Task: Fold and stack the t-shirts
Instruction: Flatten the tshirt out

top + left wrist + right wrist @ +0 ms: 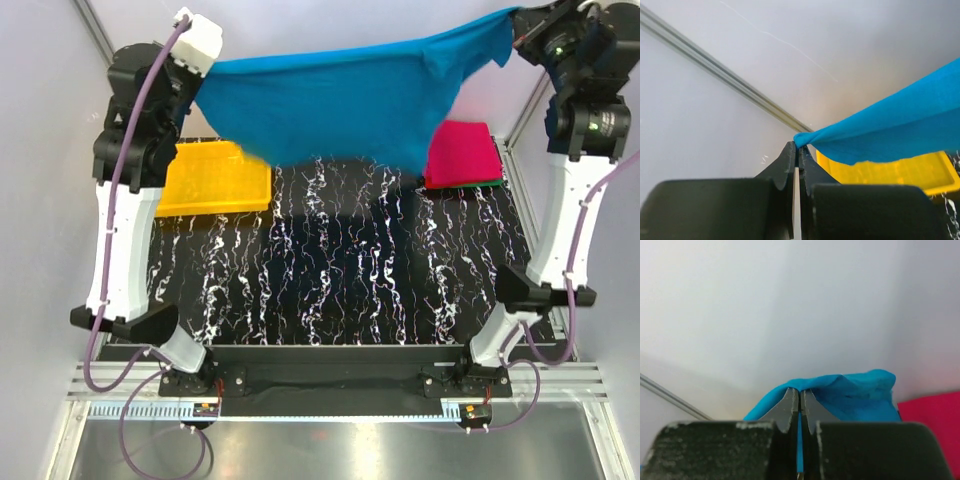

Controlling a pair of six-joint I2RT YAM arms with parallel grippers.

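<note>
While the teal t-shirt (340, 110) spans the frame's top, bare bench (340, 280) shows below. Clenched on its edges: left pincer (798, 151), right pincer (800, 396).

**A:** First entry?
**B:** Left gripper (798, 148): two dark fingers (784, 167), tips pressed together, only a thin slit lower down between them.
**A:** Contents?
**B:** Teal-blue t-shirt (900, 125): one corner pinched at the fingertips. The cloth stretches up and to the right of them, out past the frame edge.
**A:** Beneath the cloth?
**B:** Yellow tray (890, 172): right of the fingers, under the shirt, partly covered by it. Table (954, 202): black with white flecks, a sliver at far right.
**A:** Backdrop?
**B:** White wall (850, 45), above and left of the fingers. Metal rail (715, 70), slanting down towards the fingertips.
</note>
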